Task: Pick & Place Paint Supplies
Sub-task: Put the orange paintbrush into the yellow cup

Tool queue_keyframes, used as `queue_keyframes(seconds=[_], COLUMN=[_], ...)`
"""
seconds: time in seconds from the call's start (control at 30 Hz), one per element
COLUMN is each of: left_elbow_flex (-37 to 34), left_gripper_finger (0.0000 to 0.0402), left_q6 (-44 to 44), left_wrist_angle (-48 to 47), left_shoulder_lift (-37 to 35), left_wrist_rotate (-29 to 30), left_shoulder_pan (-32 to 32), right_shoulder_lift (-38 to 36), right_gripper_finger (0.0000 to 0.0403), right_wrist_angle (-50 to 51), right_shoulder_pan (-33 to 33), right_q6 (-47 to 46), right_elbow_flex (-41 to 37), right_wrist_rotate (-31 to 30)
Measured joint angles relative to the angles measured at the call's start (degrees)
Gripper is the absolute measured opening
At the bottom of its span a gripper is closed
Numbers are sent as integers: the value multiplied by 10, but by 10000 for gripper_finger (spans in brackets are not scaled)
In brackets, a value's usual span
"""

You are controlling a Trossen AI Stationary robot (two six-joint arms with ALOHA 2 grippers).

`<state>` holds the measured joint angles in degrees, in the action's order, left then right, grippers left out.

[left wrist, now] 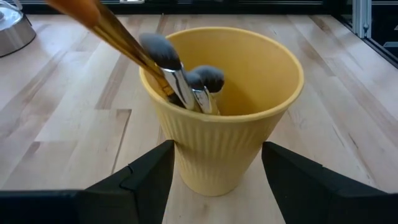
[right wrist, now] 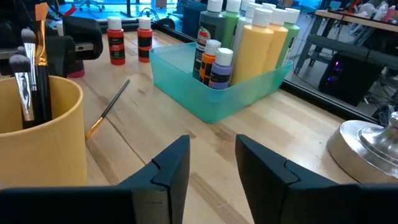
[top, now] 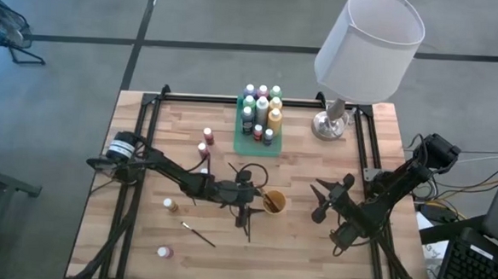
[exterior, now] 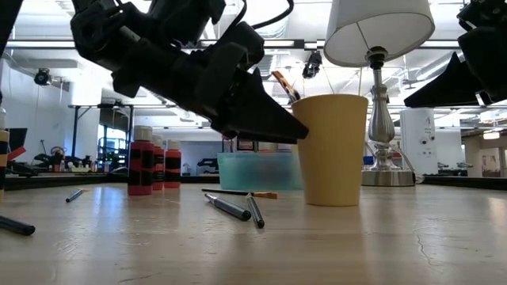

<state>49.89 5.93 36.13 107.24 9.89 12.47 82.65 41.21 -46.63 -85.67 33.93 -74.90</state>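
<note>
Loose brushes and small bottles lie on the near left of the table. The left gripper, jaws open, hovers by the cup. The right gripper waits, jaws parted and empty. Brushes look light, thin, roll-prone: pinch mid-handle

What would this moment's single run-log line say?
left claw: open, at yellow cup | right claw: empty, apart | brushes: in cup

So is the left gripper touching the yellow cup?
Apart. In the left wrist view the left gripper is open, its fingers either side of the cup.
</note>
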Motion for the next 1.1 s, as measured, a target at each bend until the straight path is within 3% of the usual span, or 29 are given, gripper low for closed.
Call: queue_keyframes(seconds=[0.73, 1.1], left_elbow_flex=[26, 37], left_gripper_finger=[248, 248], left_q6=[-10, -16], left_wrist_angle=[-23, -23], left_shoulder_lift=[0, 0], left_wrist_rotate=[-3, -6], left_shoulder_pan=[-4, -6], right_shoulder_lift=[0, 0], right_gripper_finger=[64, 90], right_wrist_angle=[0, 0], right_shoulder_pan=[0, 0], right_q6=[4, 4], right_elbow_flex=[0, 0], right_wrist_rotate=[0, 2])
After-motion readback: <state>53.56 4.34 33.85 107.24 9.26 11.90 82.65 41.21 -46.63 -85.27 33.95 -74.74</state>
